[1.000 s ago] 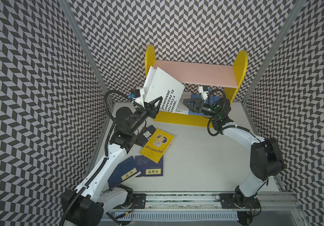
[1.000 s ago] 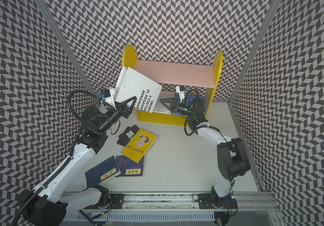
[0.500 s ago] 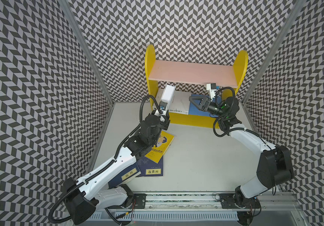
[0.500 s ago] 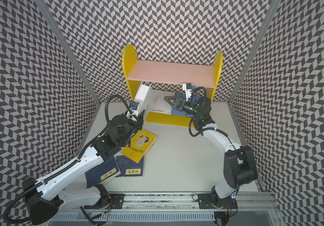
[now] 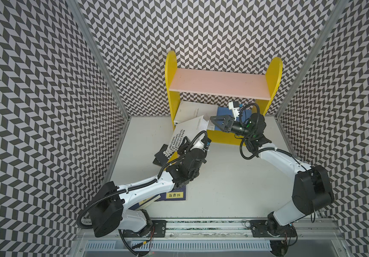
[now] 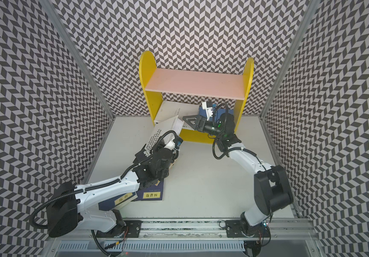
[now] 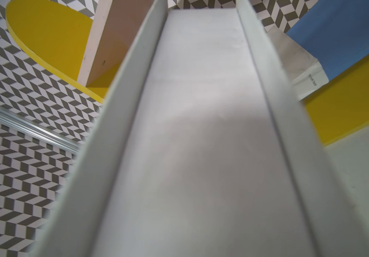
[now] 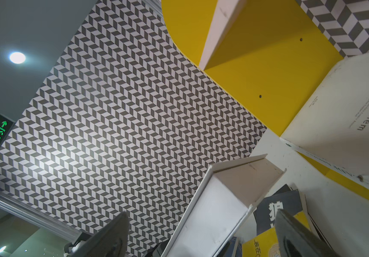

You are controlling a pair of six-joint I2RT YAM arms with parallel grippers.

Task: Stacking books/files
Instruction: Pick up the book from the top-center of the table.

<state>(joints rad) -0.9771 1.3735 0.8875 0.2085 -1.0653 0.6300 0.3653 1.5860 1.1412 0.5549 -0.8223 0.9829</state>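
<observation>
**Table** (image 5: 228, 182): pale grey top inside chevron-patterned walls. It carries every item below.

**Shelf** (image 5: 219, 85): yellow end panels and a pink upper board, standing at the far edge, centre. The upper board is bare. The lower level already holds books, so it is evidently the stacking place.

**Held white book** (image 5: 189, 130): black lettering, tilted. Its near end is low over the left-centre of the table and its far end is raised to the shelf's front lip. The slope probably serves to carry it over that lip.

**Flat white book** (image 5: 193, 111): lies flat in the left half of the lower level, likely the base of the pile.

**Blue book** (image 5: 222, 111): flat, just right of it, partly behind the right arm.

**Navy book** (image 6: 154, 191): yellow label, flat, near left.

**Second navy book** (image 6: 110, 203): beside it, partly under the left arm. Both appear to be awaiting their turn.

**Black book** (image 5: 161, 155): white characters, flat, left of the held book's near end.

**Yellow book** (image 8: 261, 244): flat, mostly hidden beneath the left arm.

**Left gripper** (image 5: 185, 144): clamped on the held white book's near part, parted only by the book's thickness. Its wrist view looks along the page edge.

**Right gripper** (image 5: 213, 122): jaws spread wide and empty, just beside the held book's far corner. Contact cannot be told. It is probably set there to guide the book in.
</observation>
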